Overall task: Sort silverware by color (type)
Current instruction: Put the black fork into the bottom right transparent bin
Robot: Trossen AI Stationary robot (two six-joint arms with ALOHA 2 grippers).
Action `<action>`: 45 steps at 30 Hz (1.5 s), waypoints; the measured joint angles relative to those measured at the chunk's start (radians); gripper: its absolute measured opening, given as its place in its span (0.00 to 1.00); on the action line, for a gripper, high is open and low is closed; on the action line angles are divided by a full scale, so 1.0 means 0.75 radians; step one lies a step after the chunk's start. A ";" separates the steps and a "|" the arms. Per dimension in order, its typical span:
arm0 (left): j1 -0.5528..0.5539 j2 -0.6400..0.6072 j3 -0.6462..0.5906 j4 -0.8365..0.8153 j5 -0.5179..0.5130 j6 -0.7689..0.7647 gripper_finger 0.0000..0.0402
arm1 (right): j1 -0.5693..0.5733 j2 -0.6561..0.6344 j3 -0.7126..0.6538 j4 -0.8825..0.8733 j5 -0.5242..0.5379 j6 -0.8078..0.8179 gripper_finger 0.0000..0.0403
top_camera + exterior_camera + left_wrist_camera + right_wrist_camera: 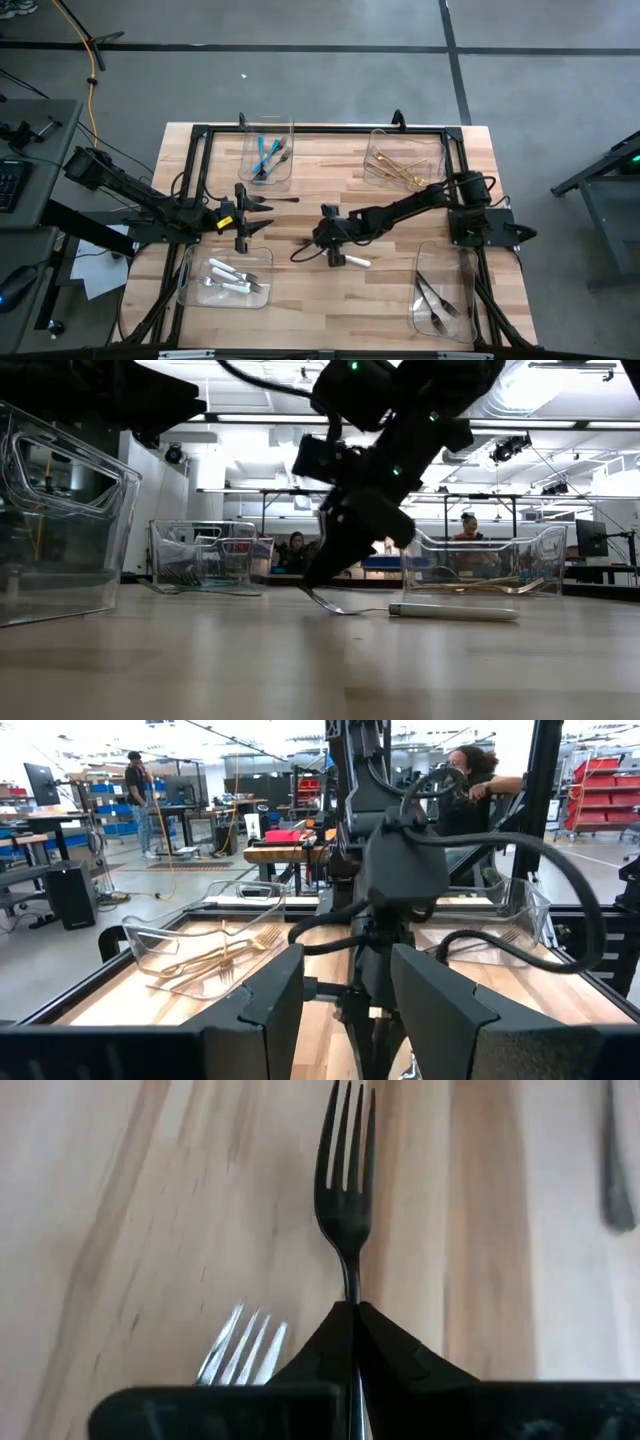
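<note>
My right gripper (322, 240) is at the table's middle, shut on a dark steel fork (345, 1150) whose tines point away from the fingers, toward the table's left. Under it a white-handled fork (352, 260) lies flat on the wood, its tines (240, 1345) beside the gripper. My left gripper (250, 215) waits open at mid-left, pointing level, with nothing between its fingers. The other silverware lies in four clear bins: teal (266, 155), gold (400, 168), white-handled (232, 280) and dark steel (438, 300). My right gripper pinches the dark fork's thin neck (351, 1285), just behind the tines, between its two shut fingers. The fingers slant down from the table's right and lie along the fork. The handle is hidden behind them. In the low view the fork's tip seems to touch the table.
One more dark utensil (285, 200) lies loose on the wood by my left gripper. A black frame (320, 130) runs around the work area. People sit in the room beyond the table.
</note>
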 joint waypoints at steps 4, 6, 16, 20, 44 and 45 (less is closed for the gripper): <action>0.000 0.000 0.000 -0.004 0.000 0.000 0.36 | 0.000 -0.006 -0.022 0.045 0.040 -0.012 0.00; 0.000 0.000 -0.001 -0.007 0.000 0.000 0.36 | 0.000 -0.021 -0.054 0.095 0.070 -0.019 0.00; 0.000 0.000 -0.001 -0.021 0.000 0.001 0.36 | -0.025 -0.260 -0.398 0.571 0.207 0.018 0.00; 0.000 0.000 -0.001 -0.015 0.000 0.001 0.36 | -0.022 -0.379 -0.613 0.996 0.205 0.024 0.01; 0.032 0.000 -0.001 0.002 -0.001 -0.001 0.36 | -0.019 -0.420 -0.723 1.411 0.065 0.182 0.00; 0.032 0.000 -0.001 0.001 -0.001 -0.001 0.36 | -0.019 -0.420 -0.708 1.365 0.064 0.220 0.00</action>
